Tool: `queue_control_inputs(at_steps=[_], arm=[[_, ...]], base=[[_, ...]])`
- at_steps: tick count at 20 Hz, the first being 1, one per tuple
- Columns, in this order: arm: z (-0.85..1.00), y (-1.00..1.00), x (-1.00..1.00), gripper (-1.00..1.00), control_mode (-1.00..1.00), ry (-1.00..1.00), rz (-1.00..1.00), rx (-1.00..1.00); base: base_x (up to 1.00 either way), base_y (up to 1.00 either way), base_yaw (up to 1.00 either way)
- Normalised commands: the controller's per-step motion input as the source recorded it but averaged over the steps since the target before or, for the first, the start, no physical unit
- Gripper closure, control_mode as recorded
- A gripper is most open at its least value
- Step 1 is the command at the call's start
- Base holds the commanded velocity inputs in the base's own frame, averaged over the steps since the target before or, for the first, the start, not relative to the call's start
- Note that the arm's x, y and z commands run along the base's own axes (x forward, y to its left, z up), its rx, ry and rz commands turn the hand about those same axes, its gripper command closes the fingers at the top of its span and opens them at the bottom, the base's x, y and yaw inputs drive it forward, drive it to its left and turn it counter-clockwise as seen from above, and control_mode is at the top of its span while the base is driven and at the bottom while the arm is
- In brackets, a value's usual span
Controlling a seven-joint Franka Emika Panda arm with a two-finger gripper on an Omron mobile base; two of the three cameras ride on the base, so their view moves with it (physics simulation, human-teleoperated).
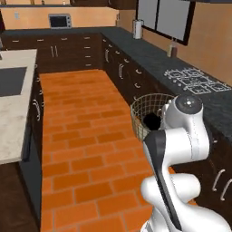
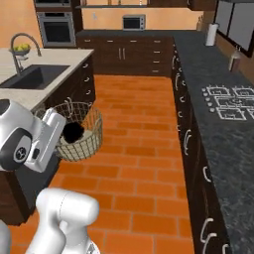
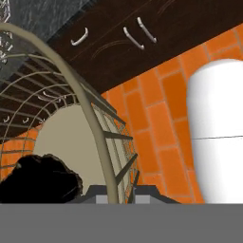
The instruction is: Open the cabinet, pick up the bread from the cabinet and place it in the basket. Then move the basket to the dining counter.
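1. The dining table point(image 1: 13, 131) lies at the far left of the left base view: a beige, veined marble top on a dark wood base, with a dark sink point(image 1: 11, 80) set into it. In the right base view the arched faucet point(image 2: 22, 44) stands at the sink's left side.
2. The orange brick floor point(image 1: 81, 136) runs between that table and the black marbled table point(image 1: 181, 86) at the right, which carries a white-outlined cooktop point(image 1: 195, 80).
3. The basket point(image 1: 145, 113) hangs in the air over the floor, near the low dark cabinets under the black table. It touches neither table.
4. The bread point(image 1: 152, 120) lies inside the basket as a dark rounded lump on the beige bottom. The hand view shows it low at the left, resting on the basket floor point(image 3: 71, 137).
5. The tool point(image 3: 116, 197) stands with one finger tip point(image 3: 97, 194) on either side of the basket's rim wire point(image 3: 95, 114), so the judgement is that it grips the basket by the rim. The finger tips are mostly cut off at the frame's bottom.
6. Judged from this layout, the bread step is complete and the transfer of the basket is in progress.
7. Governing relation: the dining table lies across the brick aisle from the tool, on the left side in both base views. The coming move calls for carrying the basket leftward and clear above the marble edge, keeping it level so the bread stays inside.
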Motion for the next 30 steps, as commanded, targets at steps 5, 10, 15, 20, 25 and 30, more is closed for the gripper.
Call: queue_control_inputs(at_steps=[5, 10, 15, 20, 25, 30], arm=[[0.0, 0.0, 0.0, 1.0, 1.0, 0.0, 0.0, 0.0], [0.0, 0.0, 0.0, 1.0, 1.0, 0.0, 0.0, 0.0], [0.0, 0.0, 0.0, 1.0, 1.0, 0.0, 0.0, 0.0], [0.0, 0.0, 0.0, 1.0, 1.0, 0.0, 0.0, 0.0], [0.0, 0.0, 0.0, 1.0, 1.0, 0.0, 0.0, 0.0], [0.0, 0.0, 0.0, 1.0, 1.0, 0.0, 0.0, 0.0]], base=[[-0.01, 1.0, 0.0], [0.03, 1.0, 0.06], [0.13, 1.0, 0.06], [0.29, 1.0, -0.03], [0.47, 1.0, -0.04], [0.54, 0.92, 0.0]])
